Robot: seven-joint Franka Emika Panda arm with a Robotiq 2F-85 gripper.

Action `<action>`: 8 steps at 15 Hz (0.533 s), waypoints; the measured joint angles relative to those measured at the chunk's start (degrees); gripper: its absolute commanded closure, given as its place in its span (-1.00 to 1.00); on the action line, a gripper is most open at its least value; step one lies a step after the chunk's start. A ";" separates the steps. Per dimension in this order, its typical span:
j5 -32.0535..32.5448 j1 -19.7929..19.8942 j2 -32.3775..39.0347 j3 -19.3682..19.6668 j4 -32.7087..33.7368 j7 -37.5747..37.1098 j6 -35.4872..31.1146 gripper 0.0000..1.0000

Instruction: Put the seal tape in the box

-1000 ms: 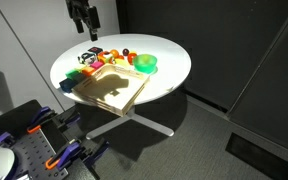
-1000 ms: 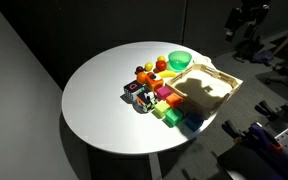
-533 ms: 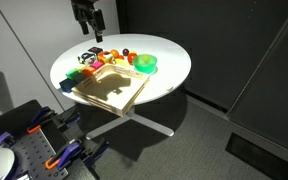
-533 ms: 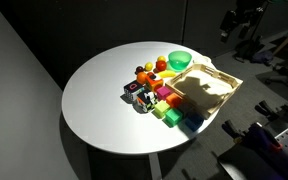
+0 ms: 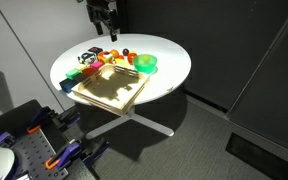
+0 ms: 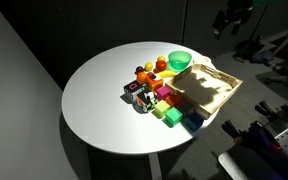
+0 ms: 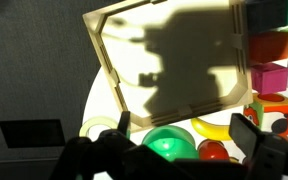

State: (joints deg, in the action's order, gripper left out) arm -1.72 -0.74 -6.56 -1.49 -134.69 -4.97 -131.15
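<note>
The black end effector [image 5: 105, 22] hangs high above the edge of the round white desk [image 6: 94, 120], on the side where the translucent green plastic bowl [image 6: 179, 60] stands. In the wrist view its fingers are spread wide at the bottom of the picture, with nothing between them. Beneath it lies the wide, shallow, light-brown wooden box [image 7: 174, 60], empty, with one corner that appears to reach past the desk's edge.

The seal tape is hard to pick out. My best guess is the small pale roll-like thing [image 6: 136, 92] beside the green bowl. It is too small to be sure. If that is the tape, the box lies between it and the blocks. It then sits well apart from the end effector, far lower and close to the edge.

A roll like this should be light and stiff, with smooth sides that could slip or let it roll away. Pinching it across the outer rim from straight above looks the safest hold. The bowl and the box stand close beside it, so the fingers have little room.
</note>
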 measured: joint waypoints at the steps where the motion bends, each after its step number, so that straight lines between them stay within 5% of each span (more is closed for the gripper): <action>1: 0.90 0.27 1.14 0.11 1.07 -0.51 -0.02 -1.00; 8: 4.60 1.17 10.08 1.83 8.18 -1.47 0.40 -1.00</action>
State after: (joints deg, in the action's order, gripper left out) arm 2.88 0.43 3.52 0.33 -126.51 -6.43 -130.75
